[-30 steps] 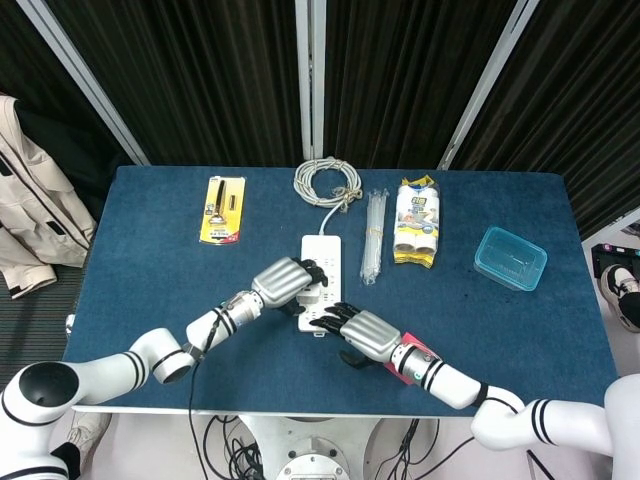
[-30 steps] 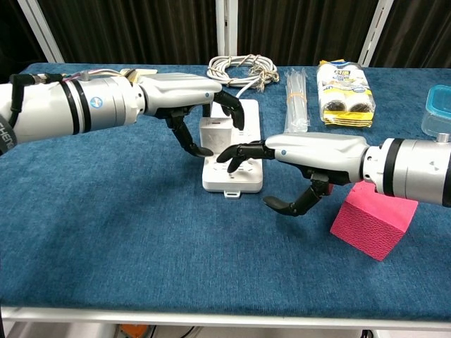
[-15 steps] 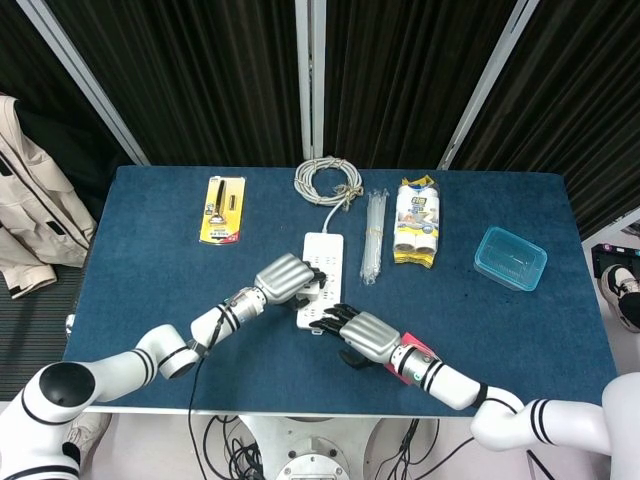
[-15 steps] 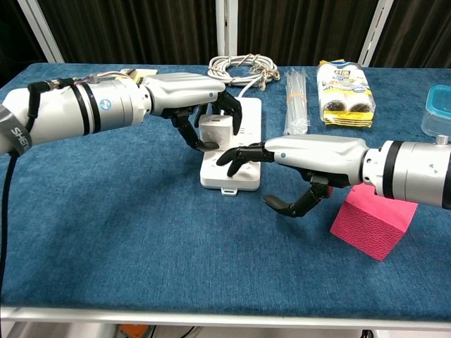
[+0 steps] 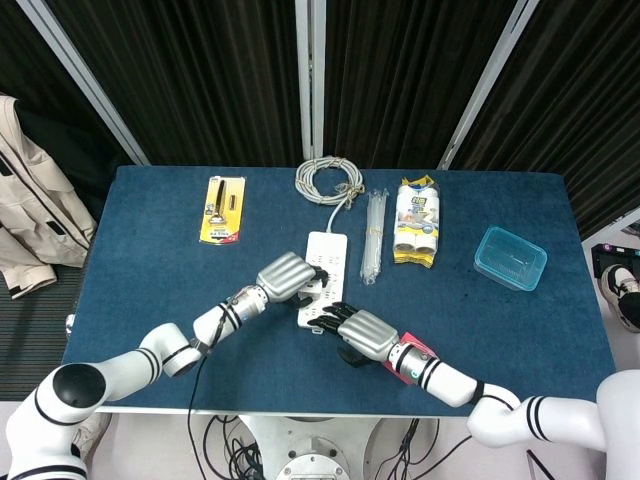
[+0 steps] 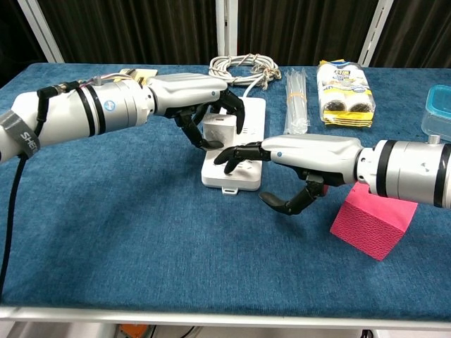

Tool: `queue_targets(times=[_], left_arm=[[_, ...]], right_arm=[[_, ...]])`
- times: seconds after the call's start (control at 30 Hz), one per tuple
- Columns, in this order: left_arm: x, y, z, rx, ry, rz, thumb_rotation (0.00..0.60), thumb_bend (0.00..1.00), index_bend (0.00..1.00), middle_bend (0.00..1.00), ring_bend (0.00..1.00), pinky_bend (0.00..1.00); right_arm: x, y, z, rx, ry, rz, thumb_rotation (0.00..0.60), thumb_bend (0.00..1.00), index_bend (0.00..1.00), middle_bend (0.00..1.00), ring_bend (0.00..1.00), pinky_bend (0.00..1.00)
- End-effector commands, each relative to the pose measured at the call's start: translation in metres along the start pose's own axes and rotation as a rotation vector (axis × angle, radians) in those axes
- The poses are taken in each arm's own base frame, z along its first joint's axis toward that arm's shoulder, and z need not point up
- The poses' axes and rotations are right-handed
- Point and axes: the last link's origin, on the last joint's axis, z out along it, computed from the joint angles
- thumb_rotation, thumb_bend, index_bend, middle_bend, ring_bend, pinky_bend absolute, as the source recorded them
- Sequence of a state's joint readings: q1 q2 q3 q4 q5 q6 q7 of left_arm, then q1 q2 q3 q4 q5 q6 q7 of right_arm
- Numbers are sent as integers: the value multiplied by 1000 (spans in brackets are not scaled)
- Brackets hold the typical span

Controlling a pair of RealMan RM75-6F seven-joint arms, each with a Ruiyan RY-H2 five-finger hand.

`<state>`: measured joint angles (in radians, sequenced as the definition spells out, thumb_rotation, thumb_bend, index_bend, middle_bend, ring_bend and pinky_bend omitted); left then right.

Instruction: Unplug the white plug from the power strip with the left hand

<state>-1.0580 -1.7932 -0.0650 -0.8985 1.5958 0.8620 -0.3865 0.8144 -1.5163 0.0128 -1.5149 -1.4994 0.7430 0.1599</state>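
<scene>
The white power strip [image 6: 248,116] lies mid-table, also seen in the head view as the power strip [image 5: 325,248]. Near its middle sits the white plug [image 6: 220,127], tilted a little. My left hand [image 6: 201,95] reaches in from the left and grips the plug between thumb and fingers; in the head view the left hand [image 5: 285,275] covers it. My right hand [image 6: 303,156] comes from the right, its fingertips [image 6: 229,152] pressing on the strip's near end, and holds nothing. Whether the plug's prongs are out of the socket is hidden.
The strip's coiled cable [image 6: 243,68] lies at the back. A bundle of clear straws [image 6: 296,98], a yellow pack of rolls [image 6: 344,84] and a blue box [image 6: 438,105] lie to the right. A pink block [image 6: 371,220] is under my right forearm. A yellow card package [image 5: 222,208] lies back left.
My left hand has drawn the plug slightly to the right, and the strip has slewed with it. My right hand has slid a little left along the strip's near end.
</scene>
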Motion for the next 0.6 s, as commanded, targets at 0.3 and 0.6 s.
queue_targets(times=[0.3,0.6], left_arm=[[3,-6,0,11,18,-34,600,493,607,647,581,634],[5,-8,0,20,21,-75,600,497,609,652,582,634]], right_arm=[[-2,2,0,-9,-6,5,600,550,97,149,0,0],[-3,4,0,-19,-10,16,600,549,97,149,0,0]])
